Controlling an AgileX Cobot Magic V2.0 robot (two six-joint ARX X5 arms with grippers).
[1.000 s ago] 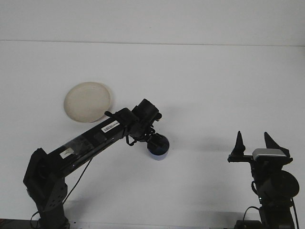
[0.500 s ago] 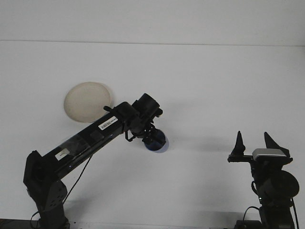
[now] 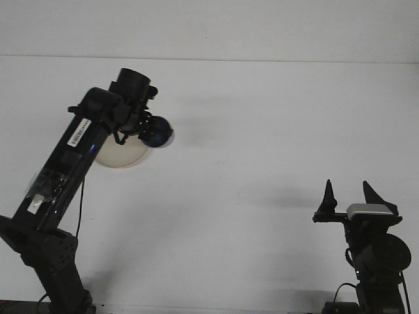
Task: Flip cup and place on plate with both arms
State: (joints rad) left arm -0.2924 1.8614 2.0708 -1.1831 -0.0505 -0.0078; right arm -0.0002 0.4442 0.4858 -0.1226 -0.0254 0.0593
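The left gripper (image 3: 149, 129) is gripping the small dark blue cup (image 3: 158, 133), holding it just over the right edge of the round cream plate (image 3: 123, 155); the right gripper (image 3: 346, 195) is resting with fingers spread wide near the white table's (image 3: 275, 131) front edge

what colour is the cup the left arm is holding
Dark blue. The cup shows best in the front view, beside the cream plate.

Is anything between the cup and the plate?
Nothing visible. The left gripper holds the cup by the plate's right edge; only the left arm covers part of the plate.
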